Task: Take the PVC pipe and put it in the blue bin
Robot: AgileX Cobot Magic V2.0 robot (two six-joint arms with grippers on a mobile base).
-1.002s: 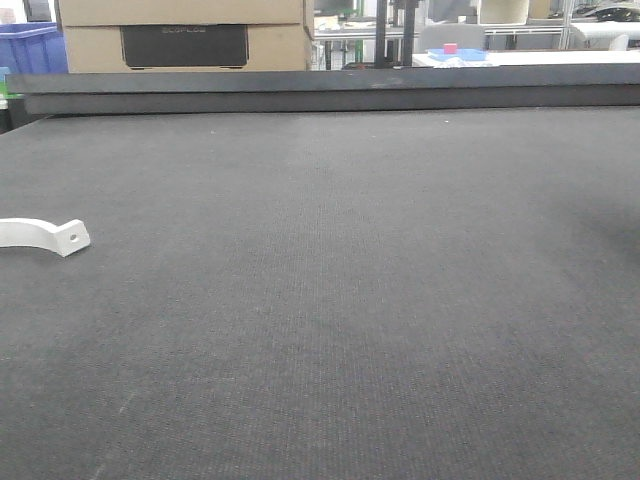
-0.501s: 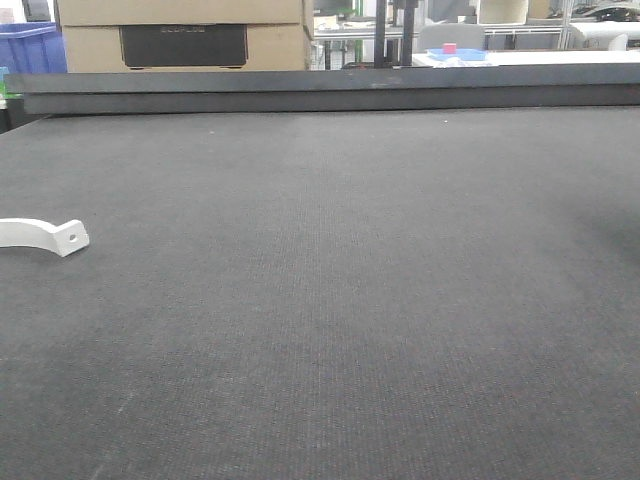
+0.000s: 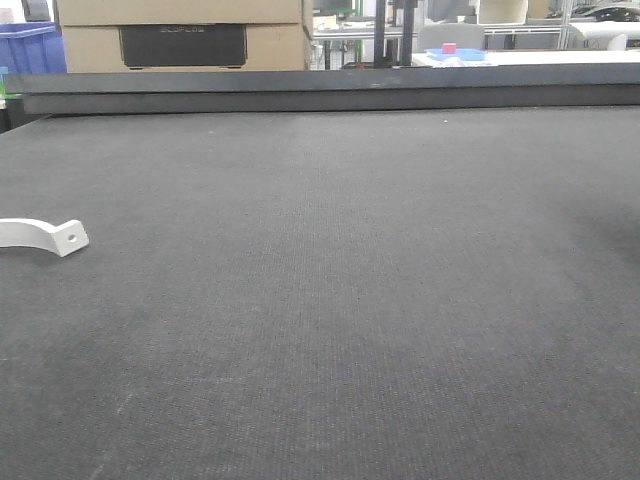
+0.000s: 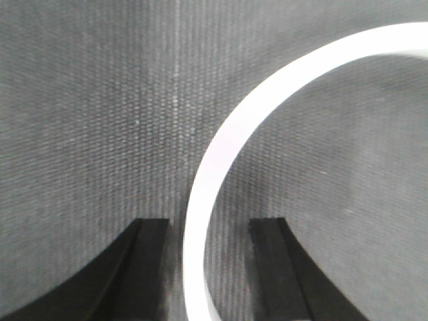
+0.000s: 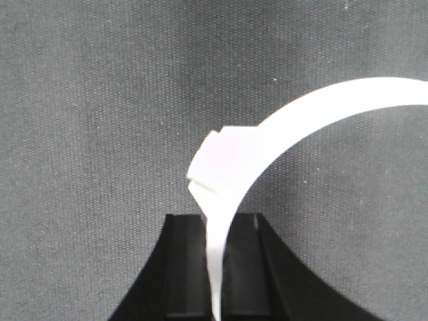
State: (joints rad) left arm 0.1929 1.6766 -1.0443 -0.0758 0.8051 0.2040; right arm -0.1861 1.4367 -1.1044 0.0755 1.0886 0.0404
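Observation:
A white curved PVC pipe piece [image 3: 45, 235] lies on the dark mat at the far left edge, its flat end pierced by one small hole. No gripper shows in the front view. In the left wrist view, a white arc of PVC pipe [image 4: 221, 147] rests on the mat and runs between the fingers of my left gripper [image 4: 209, 227]. That gripper is open, with a gap on each side of the arc. My right gripper [image 5: 219, 221] is shut on the thin end of another white curved PVC pipe piece [image 5: 267, 140], which arches up and to the right. A blue bin [image 3: 30, 45] stands beyond the table's far left corner.
A dark textured mat [image 3: 340, 300] covers the whole table, with a raised dark rail [image 3: 330, 90] along its far edge. Behind the rail stand a cardboard box [image 3: 185, 35] and distant shelves.
The white piece at the left edge of the front view has shifted very slightly to the left. Nothing else differs.

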